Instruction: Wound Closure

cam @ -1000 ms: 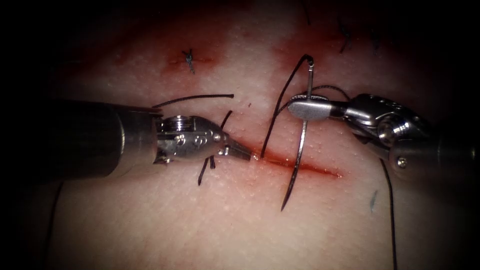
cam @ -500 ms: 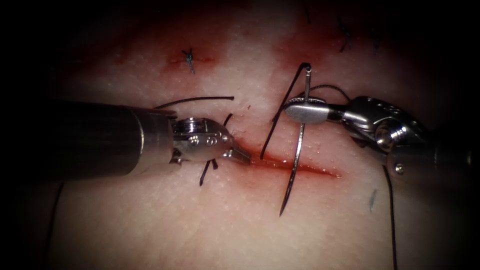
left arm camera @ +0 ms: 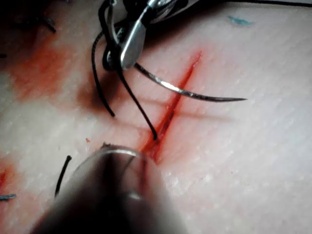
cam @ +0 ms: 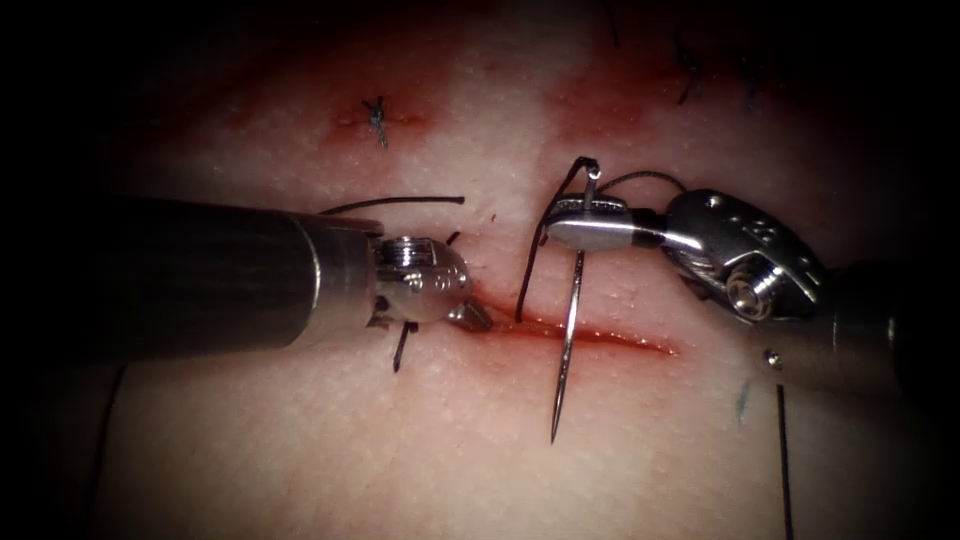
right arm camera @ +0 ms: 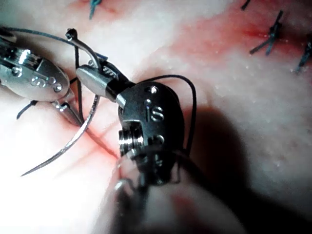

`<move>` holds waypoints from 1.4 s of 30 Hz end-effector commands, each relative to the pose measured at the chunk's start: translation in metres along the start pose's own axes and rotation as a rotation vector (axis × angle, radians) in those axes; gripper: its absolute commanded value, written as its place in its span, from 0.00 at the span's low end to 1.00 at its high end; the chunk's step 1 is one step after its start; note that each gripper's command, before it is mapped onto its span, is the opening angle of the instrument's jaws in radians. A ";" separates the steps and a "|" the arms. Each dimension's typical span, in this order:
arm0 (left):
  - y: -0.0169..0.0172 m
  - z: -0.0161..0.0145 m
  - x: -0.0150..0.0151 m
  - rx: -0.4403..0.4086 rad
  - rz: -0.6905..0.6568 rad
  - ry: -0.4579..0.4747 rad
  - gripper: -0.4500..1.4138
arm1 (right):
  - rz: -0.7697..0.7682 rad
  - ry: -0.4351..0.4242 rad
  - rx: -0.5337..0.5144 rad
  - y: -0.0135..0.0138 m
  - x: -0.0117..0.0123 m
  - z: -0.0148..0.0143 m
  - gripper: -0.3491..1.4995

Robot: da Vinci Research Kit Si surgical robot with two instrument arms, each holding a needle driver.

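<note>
Partly hidden needle (cam: 568, 340) in right hand (cam: 590, 222)

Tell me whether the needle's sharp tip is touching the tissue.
Cannot tell. The right tool grips the needle near its thread end; the endoscope and wrist views leave contact unsettled.

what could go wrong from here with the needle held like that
The right hand grips the needle near its thread end, so the long free curve could swivel. Its tip hangs past the cut, free of the tissue, and might scratch it. The thread beside the left hand could snag.
</note>
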 end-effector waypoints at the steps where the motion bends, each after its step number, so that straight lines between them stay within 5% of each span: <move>1: -0.0001 0.0009 0.0002 0.000 -0.004 -0.013 0.32 | -0.024 0.015 -0.007 0.0002 -0.0009 0.0005 0.00; 4: 0.0001 0.0012 0.0001 -0.011 -0.004 -0.028 0.44 | -0.060 0.033 -0.025 0.0004 -0.0011 0.0005 0.00; 5: 0.0002 0.0014 0.0003 -0.027 -0.005 -0.026 0.62 | -0.083 0.051 -0.058 0.0004 -0.0013 0.0006 0.00; 6: 0.0001 0.0015 0.0004 -0.026 -0.006 -0.026 0.66 | -0.094 0.058 -0.066 0.0004 -0.0013 0.0006 0.00; 15: 0.0005 0.0017 0.0011 -0.037 -0.008 0.006 0.83 | -0.173 0.090 -0.096 0.0003 -0.0012 0.0013 0.00; 42: 0.0021 -0.0004 0.0016 -0.064 -0.018 0.068 0.83 | -0.547 0.120 -0.147 -0.0001 -0.0026 0.0031 0.00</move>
